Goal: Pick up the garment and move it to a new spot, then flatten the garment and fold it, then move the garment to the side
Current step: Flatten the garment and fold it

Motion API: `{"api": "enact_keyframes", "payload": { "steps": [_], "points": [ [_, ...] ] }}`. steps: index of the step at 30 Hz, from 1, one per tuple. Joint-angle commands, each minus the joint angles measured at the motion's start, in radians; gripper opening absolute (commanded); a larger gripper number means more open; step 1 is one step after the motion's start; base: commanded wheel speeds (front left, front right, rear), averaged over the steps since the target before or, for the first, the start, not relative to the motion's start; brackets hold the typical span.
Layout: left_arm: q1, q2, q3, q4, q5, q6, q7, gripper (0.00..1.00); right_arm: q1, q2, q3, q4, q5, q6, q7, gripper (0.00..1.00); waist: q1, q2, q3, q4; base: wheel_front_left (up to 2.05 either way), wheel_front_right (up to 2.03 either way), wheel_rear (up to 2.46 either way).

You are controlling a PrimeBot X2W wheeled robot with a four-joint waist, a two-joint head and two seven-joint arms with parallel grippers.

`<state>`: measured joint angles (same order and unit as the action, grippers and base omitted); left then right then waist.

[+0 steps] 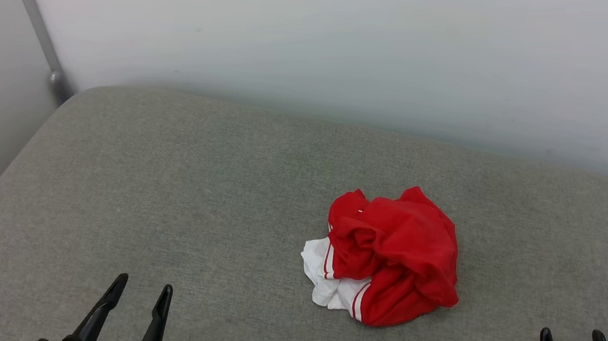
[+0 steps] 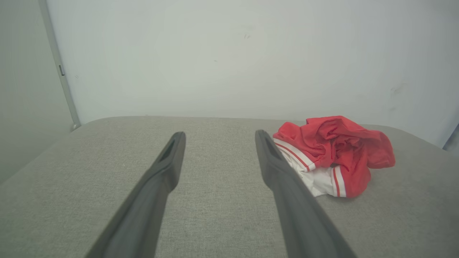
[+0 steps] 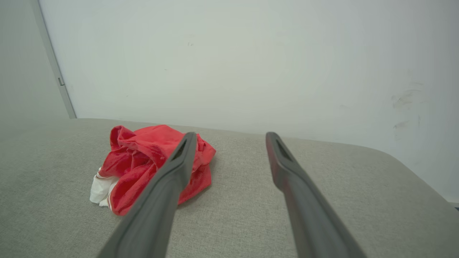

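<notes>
Opening stage of the task: the pick-up is not yet begun. The left claw (image 1: pixel 146 282) and the right claw (image 1: pixel 572 332) both stand with fingers spread wide and nothing between them, well above the near part of the grey fabric-covered tabletop (image 1: pixel 164 189). The garment (image 1: pixel 397 255) lies untouched as a crumpled heap ahead of both claws and between them. It sits ahead and to the right of the left claw, ahead and to the left of the right claw, and somewhat nearer the right one. In the right wrist view the left finger of that claw overlaps the heap, but this appears to be a matter of sightline and not contact. The next move probably calls for one claw, likely the right, to reach forward and inward, descend onto a raised red fold and close on it; a shallow pinch risks lifting only a single layer. Orientation: the bundle has no clear long axis, being only slightly longer from far to near than across. A white sleeve (image 1: pixel 326 279) with red stripes protrudes on the side facing the left claw. The neck opening, the hem and any print cannot be made out.
</notes>
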<state>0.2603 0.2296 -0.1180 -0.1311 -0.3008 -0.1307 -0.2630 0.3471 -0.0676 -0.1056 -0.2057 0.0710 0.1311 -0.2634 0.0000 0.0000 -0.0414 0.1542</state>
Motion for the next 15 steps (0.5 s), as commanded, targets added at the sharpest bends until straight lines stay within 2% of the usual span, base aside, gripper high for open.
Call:
{"api": "enact_keyframes", "payload": {
  "steps": [1, 11, 15],
  "points": [
    [0.002, 0.009, 0.003, -0.008, 0.005, 0.000, -0.002, 1.00, 0.001, 0.004, 0.003, 0.002, -0.001, -0.001, -0.002, 1.00, 0.0000, 0.0000, 0.001, -0.002, 0.00, 0.00, 0.00],
    [-0.012, 0.037, 0.018, -0.004, -0.002, 0.000, -0.002, 1.00, -0.017, 0.008, 0.008, 0.015, -0.003, -0.001, -0.002, 1.00, 0.0000, 0.0000, 0.016, -0.034, 0.00, 0.00, 0.00],
    [-0.026, 0.066, -0.013, 0.004, -0.024, 0.000, -0.002, 1.00, -0.021, 0.011, 0.010, 0.018, -0.006, -0.001, -0.002, 1.00, 0.0000, 0.0000, 0.027, -0.057, 0.00, 0.00, 0.00]
  ]
}}
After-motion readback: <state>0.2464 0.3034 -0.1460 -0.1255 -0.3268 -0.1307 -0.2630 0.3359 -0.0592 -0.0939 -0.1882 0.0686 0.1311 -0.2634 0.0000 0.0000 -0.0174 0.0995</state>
